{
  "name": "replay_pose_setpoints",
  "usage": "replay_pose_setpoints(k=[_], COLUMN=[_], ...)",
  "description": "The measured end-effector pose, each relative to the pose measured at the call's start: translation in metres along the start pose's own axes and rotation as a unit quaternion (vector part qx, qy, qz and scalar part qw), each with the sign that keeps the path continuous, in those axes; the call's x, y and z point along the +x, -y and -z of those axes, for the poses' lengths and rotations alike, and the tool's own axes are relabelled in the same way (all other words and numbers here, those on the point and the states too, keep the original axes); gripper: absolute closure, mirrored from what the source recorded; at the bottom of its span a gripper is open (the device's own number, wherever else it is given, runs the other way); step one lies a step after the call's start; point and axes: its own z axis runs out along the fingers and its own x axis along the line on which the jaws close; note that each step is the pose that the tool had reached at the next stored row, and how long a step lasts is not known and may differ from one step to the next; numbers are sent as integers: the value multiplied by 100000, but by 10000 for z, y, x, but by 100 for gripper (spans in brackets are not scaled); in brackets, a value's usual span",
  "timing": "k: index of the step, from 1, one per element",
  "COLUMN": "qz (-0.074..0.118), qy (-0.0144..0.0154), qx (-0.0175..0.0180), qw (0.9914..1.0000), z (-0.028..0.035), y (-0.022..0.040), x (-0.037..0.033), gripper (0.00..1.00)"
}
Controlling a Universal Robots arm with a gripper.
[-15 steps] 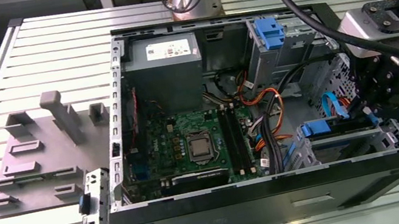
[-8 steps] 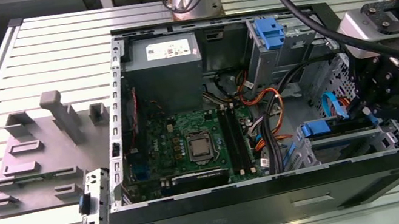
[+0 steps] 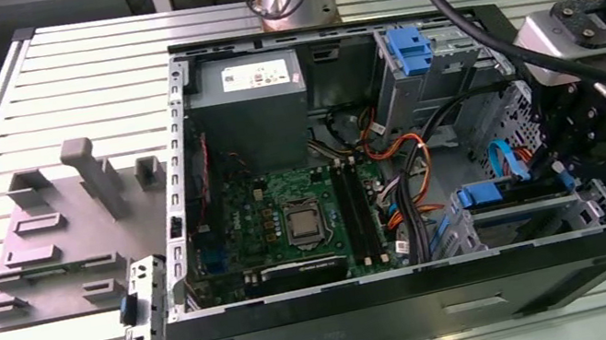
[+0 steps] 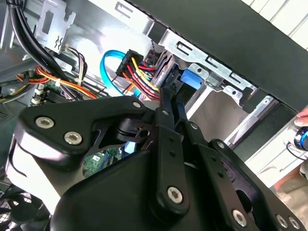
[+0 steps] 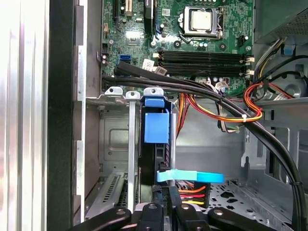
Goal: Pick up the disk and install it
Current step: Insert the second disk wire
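The disk (image 5: 155,153) stands on edge in the drive cage at the open case's front corner, on the exterior view's right. Its blue tab (image 5: 157,126) faces the motherboard and also shows as the blue tab (image 3: 482,193) and the blue tab (image 4: 190,78). My gripper (image 3: 571,165) reaches down into the case behind the cage. Its fingers (image 4: 166,113) lie close together with almost no gap. My gripper (image 5: 166,195) has its tips at the disk's rear end, beside the power plug; whether they touch it is unclear.
A light-blue data cable (image 5: 190,177) crosses just in front of the fingertips, and black and coloured wire bundles (image 5: 216,103) run beside the cage. A grey power-supply box (image 3: 246,96) fills the far corner. A grey plastic stand (image 3: 77,229) sits outside the case, on the exterior view's left.
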Motion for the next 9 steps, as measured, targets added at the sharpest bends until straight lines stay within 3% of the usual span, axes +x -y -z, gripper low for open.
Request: replay_pose_setpoints(k=[9], qz=[-555], qy=[-6], qx=[28], qw=[99998], z=[-6], y=[18], x=[9], gripper=[84])
